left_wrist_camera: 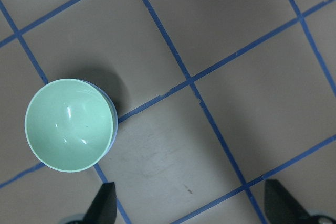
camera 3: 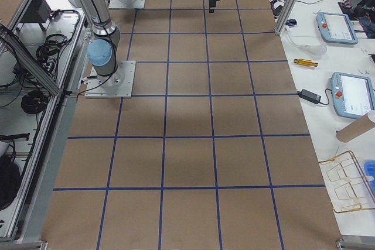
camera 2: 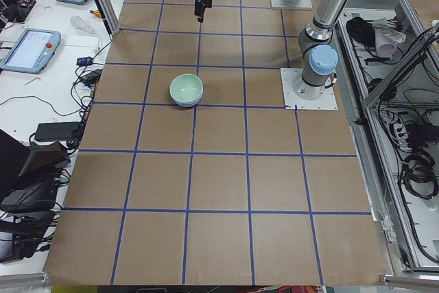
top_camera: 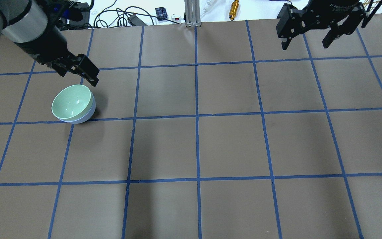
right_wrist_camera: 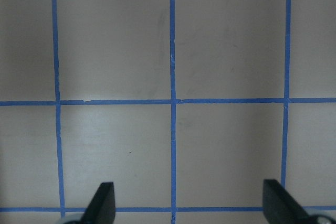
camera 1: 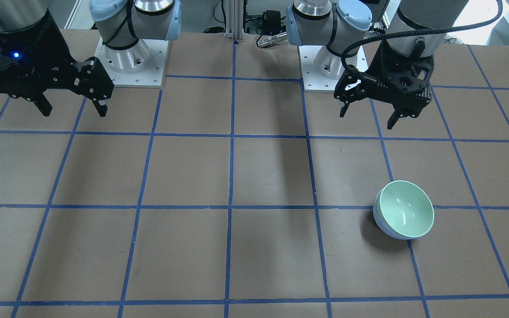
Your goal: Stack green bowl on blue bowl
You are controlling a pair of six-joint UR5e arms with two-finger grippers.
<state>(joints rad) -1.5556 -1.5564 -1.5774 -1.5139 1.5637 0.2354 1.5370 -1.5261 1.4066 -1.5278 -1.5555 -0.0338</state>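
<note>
The green bowl (camera 1: 407, 208) sits nested inside the blue bowl (camera 1: 381, 224), upright on the table on my left side. Only a strip of the blue bowl's wall shows around it. The stack also shows in the overhead view, green bowl (top_camera: 71, 101) in blue bowl (top_camera: 87, 114), and in the left wrist view (left_wrist_camera: 69, 124). My left gripper (camera 1: 367, 118) hangs open and empty above the table, apart from the bowls, on the side nearer my base. My right gripper (camera 1: 74, 111) is open and empty over bare table, far from the bowls.
The table is brown, with a grid of blue tape lines (top_camera: 196, 116). My two arm bases (camera 1: 131, 62) (camera 1: 325, 66) stand at the near edge. Cables and a gold cylinder (top_camera: 234, 6) lie beyond the far edge.
</note>
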